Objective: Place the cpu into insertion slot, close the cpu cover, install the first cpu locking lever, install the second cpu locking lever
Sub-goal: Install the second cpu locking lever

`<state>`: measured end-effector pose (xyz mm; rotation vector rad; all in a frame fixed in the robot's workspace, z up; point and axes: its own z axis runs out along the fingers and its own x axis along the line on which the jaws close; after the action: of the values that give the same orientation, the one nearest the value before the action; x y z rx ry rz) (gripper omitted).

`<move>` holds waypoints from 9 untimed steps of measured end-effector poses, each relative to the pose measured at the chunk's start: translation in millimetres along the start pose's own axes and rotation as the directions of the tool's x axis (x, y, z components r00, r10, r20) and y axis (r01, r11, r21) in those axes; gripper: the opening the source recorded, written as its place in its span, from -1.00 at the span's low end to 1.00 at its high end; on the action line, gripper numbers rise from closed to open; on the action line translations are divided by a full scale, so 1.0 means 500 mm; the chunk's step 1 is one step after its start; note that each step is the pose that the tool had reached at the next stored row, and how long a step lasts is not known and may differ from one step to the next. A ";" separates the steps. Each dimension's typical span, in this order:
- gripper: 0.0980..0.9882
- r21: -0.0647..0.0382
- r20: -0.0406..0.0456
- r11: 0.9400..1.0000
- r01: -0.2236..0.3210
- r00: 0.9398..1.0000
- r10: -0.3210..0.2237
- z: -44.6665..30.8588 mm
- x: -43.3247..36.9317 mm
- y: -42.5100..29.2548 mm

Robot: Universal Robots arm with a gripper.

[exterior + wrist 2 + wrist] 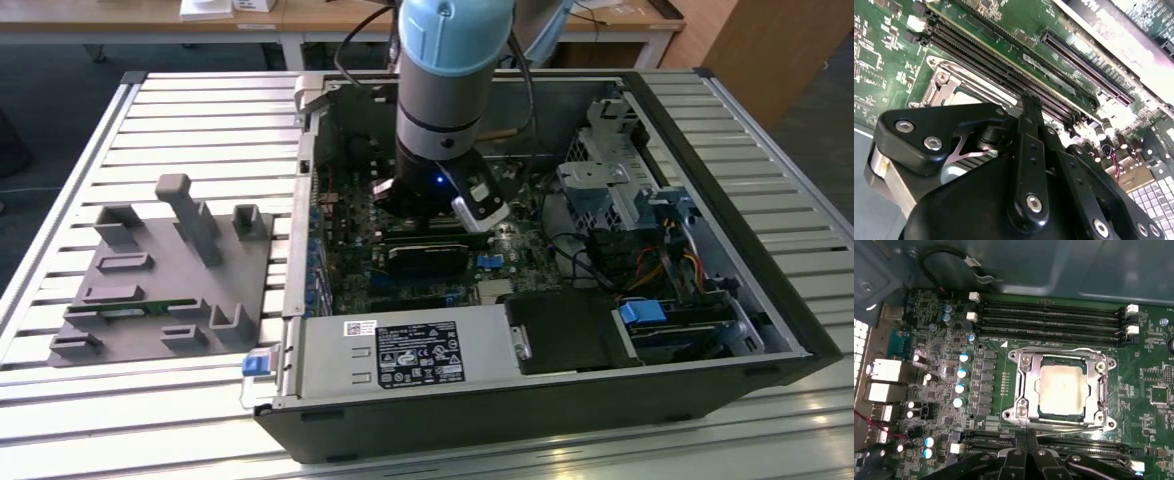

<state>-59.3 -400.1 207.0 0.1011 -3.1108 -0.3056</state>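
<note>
Open computer case [747,310] lying on a slatted metal table [80,150]; motherboard [400,285] exposed inside.

Arm: grey-and-blue arm [447,70] reaching down into the case, over the middle of the board.

Gripper [1027,437]: black fingers [1031,441] pressed together with no visible gap, holding nothing; tips just at the edge of the socket, beside a thin wire locking lever [1064,428] lying along that edge. In the second wrist view the gripper [1030,100] comes to a point against the memory slots [999,67].

Cpu [1063,387]: silvery-beige square seated flat in the socket, near the centre of the board.

Cpu cover [1021,385]: silver frame lying down flat around the chip, its open middle showing the chip's top. A second wire lever [1074,351] runs along the opposite edge of the frame, on the side of the four memory slots [1054,315].

Grey fixture tray [167,275] with upright pegs: on the table at the exterior view's left, well apart from the case
</note>
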 end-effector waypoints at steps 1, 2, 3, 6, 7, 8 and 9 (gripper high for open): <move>-0.98 -0.003 0.001 1.000 0.000 1.000 0.000 0.000 0.001 -0.001; -0.98 -0.005 0.001 1.000 0.000 1.000 0.000 0.000 0.002 -0.002; -0.98 -0.006 0.001 1.000 0.000 1.000 0.000 0.001 0.003 -0.002; -0.98 -0.009 0.002 1.000 0.001 1.000 -0.001 0.002 0.009 -0.003; -0.98 -0.010 0.002 1.000 0.001 1.000 -0.001 0.003 0.012 -0.003; -0.98 -0.011 0.003 1.000 0.001 1.000 -0.001 0.004 0.014 -0.003; -0.98 -0.011 0.003 1.000 0.001 1.000 -0.001 0.005 0.016 -0.003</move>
<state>-67.3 -401.4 204.3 0.1019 -3.1115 -0.3238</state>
